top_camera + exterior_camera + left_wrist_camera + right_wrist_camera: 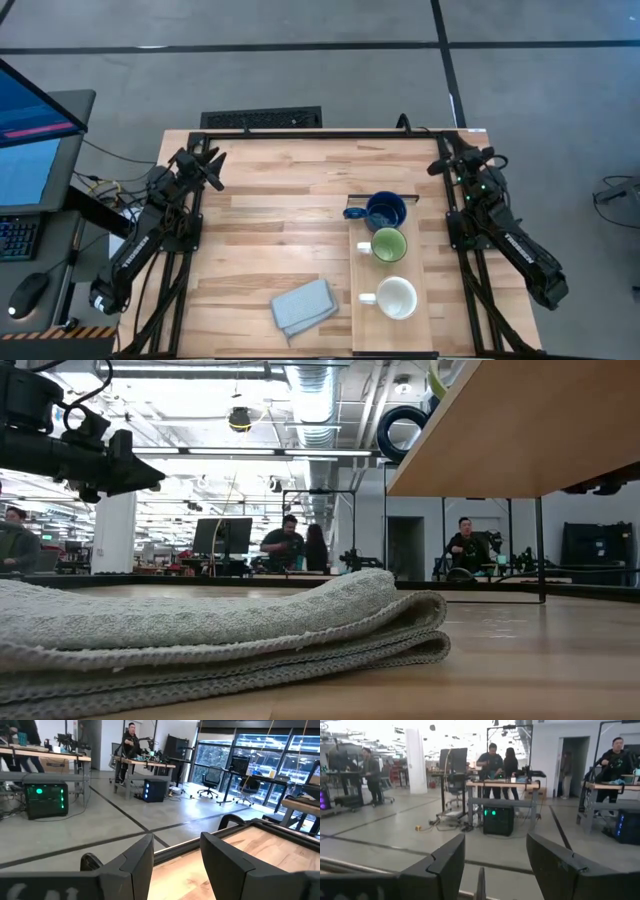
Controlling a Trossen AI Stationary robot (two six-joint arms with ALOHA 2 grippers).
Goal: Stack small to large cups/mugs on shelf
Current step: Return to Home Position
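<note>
Mugs are all on the shelf (pixel 392 335), so you have almost nothing left to do. You can count 3 of them in 1 row along it, each a little apart from the next. The blue mug (pixel 386 211) sits at the shelf's end with the dark metal edge. The green mug (pixel 388 245) sits in the middle of the shelf. The white mug (pixel 396 298) sits toward the shelf's other end. From above the white one looks biggest, so the small-to-big order seems right, but you cannot be sure about blue and green. None sits inside another.

The left claw (pixel 176 845) is open and holds nothing. It hangs well apart from the shelf, out past the dark-edged end, on the side where the folded cloth (pixel 303 306) lies. The right claw (pixel 496 842) is open and empty too. It hangs near the shelf's dark-edged end, on the side away from the cloth.

I think only 1 small step is left: you let both arms rest in their waiting spots, and they look close to that.
</note>
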